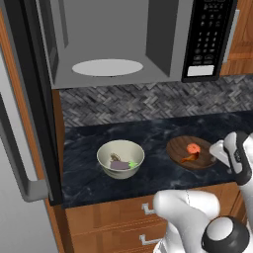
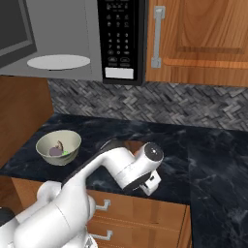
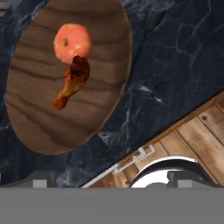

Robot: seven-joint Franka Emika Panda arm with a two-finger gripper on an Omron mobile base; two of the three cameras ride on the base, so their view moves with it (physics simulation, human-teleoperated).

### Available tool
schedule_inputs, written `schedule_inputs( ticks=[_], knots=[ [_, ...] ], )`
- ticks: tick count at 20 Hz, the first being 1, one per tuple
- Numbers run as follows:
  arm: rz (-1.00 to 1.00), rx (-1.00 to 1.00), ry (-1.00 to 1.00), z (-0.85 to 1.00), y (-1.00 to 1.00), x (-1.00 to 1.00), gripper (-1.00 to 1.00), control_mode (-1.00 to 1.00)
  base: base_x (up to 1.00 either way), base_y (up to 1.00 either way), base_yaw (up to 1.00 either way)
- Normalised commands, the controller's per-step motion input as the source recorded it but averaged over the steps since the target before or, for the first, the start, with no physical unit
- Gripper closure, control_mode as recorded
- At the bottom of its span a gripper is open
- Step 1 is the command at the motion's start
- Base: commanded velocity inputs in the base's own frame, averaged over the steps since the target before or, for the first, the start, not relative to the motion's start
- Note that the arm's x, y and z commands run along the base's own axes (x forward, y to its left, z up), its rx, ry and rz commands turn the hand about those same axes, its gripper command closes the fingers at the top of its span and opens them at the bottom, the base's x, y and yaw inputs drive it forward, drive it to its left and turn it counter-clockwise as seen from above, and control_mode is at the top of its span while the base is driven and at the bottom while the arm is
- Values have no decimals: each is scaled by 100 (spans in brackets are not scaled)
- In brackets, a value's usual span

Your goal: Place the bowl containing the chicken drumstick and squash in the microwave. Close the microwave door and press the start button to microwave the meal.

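Down at the lower right of the left base view, the white arm bends over the counter edge, its wrist reaching the right rim of the bowl (image 1: 190,152), which sits right of centre on the dark counter (image 1: 89,143) with the squash (image 1: 193,148) and the chicken drumstick (image 1: 189,157) inside; the cream bowl (image 1: 120,158) stands apart to its left, and the microwave (image 1: 133,39) hangs at the top, its cavity exposed, the microwave door (image 1: 24,123) swung along the left edge. Keypad writing is too small to read. In the right base view, the arm rises from the lower left and folds at centre frame, covering most of the wooden bowl. In the hand view, the gripper (image 3: 111,179) shows two dark tips standing wide apart at the bottom, holding nothing, with the bowl at the upper left.
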Motion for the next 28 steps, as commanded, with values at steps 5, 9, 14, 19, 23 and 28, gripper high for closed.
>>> schedule_inputs(
  ticks=[5,9,14,19,23,28],
  knots=[
    [0,0,3,-2,0,30,-100,-100,0,0,0],
    [0,1,-1,-32,0,11,-100,-100,0,0,0],
    [0,6,-2,-36,0,7,-100,-100,0,0,0],
    [0,4,0,-18,0,14,-100,-100,0,0,0],
    [0,4,0,-2,0,20,-100,-100,0,0,0],
    [0,5,0,0,-1,22,-100,-100,0,0,0]
  ],
)
